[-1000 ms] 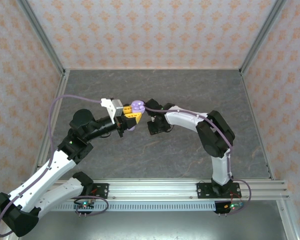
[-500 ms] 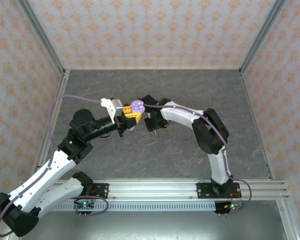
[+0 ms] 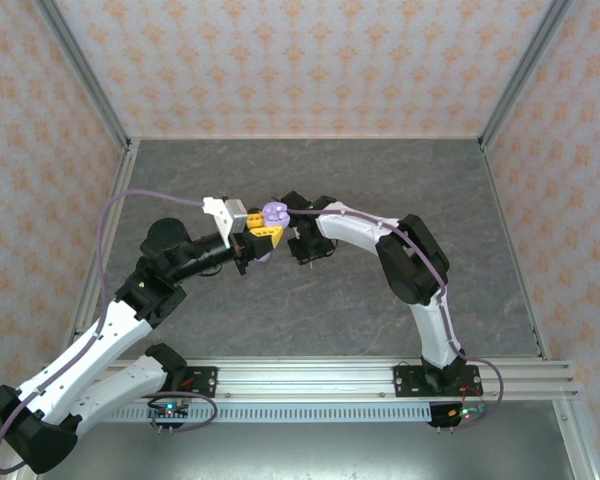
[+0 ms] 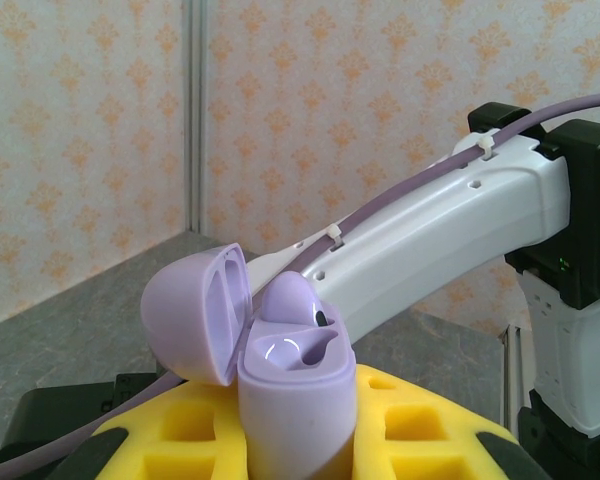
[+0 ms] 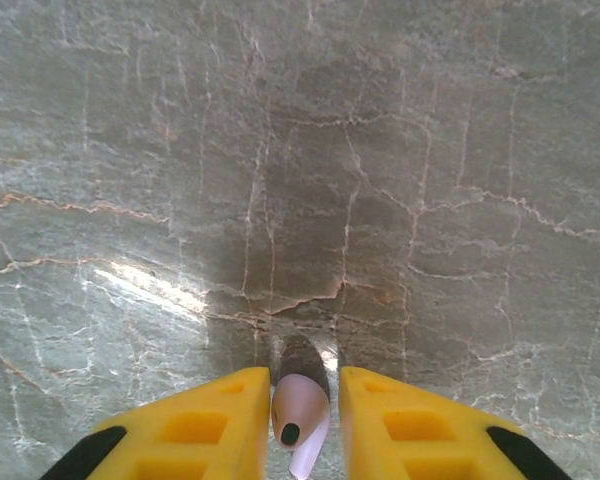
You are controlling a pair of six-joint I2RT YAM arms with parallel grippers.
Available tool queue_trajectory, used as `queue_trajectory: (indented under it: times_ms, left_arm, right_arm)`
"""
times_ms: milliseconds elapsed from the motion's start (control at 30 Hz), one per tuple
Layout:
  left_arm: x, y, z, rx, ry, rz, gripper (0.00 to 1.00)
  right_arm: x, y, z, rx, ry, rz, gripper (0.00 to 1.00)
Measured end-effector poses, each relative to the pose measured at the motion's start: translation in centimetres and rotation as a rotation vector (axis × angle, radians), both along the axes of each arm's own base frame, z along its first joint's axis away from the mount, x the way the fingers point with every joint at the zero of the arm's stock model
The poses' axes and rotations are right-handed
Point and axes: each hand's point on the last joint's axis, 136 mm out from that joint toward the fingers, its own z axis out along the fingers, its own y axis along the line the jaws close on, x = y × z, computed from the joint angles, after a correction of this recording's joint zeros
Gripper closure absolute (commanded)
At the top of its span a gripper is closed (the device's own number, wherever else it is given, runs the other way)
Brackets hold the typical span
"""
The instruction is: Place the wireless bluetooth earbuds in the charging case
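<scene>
Over the last second my right arm has folded inward, and the right gripper (image 5: 302, 402) has slid a little toward the left edge of the surface (image 3: 400, 180). It now sits just beside the case (image 4: 298, 400) near the middle. Its yellow fingers (image 5: 205, 420) have also drawn together. In the right wrist view they flank 1 lilac earbud (image 5: 300, 410), the left finger touching it and the right one all but touching. I read that as clamped on the earbud, or a hair short of it. The marbled surface looks close below, with a shadow right under the earbud, and I cannot tell whether it is lifted yet.

The left gripper (image 3: 262, 232) has not moved. It stays pinched on the lower body of the case and holds it upright, with the lid (image 4: 195, 315) hinged back to the left. A seated earbud (image 4: 288, 300) is already in the far well. The near well looks empty to me, though its gloss makes that hard to confirm.

So 1 of the pair is done and the 2nd is being picked up. What remains is to raise it, carry it the short way to the case, and line its stem up with the open well. The small, slick earbud could twist in the grip as it comes up.
</scene>
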Motion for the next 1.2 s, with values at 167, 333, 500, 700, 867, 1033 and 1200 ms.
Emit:
queue_trajectory:
  times_ms: [167,333,500,700,867,1033,1200]
  left_arm:
    - [0.0,0.0,0.0,0.000,0.000,0.000,0.98]
    - [0.0,0.0,0.0,0.001,0.001,0.000,0.98]
    - [0.0,0.0,-0.1,0.001,0.002,0.000,0.98]
    - [0.0,0.0,0.0,0.001,0.001,0.000,0.98]
    - [0.4,-0.2,-0.1,-0.005,0.007,0.000,0.98]
    - [1.2,-0.8,-0.5,-0.009,0.021,-0.004,0.98]
    - [1.8,-1.3,-0.7,-0.024,0.037,-0.014,0.98]
  right_arm:
    - [-0.1,-0.1,-0.3,-0.009,0.008,0.007,0.81]
    - [-0.1,-0.1,-0.2,-0.010,0.008,0.008,0.85]
    - [-0.2,-0.2,0.3,0.002,-0.007,0.011,0.85]
    - [-0.7,-1.3,5.7,0.110,-0.126,0.010,0.85]
    - [-0.5,-2.6,14.8,0.324,-0.355,-0.007,0.85]
    - [-2.0,-3.8,24.3,0.563,-0.610,0.027,0.85]
    - [-4.7,-4.2,31.6,0.774,-0.791,0.111,0.85]
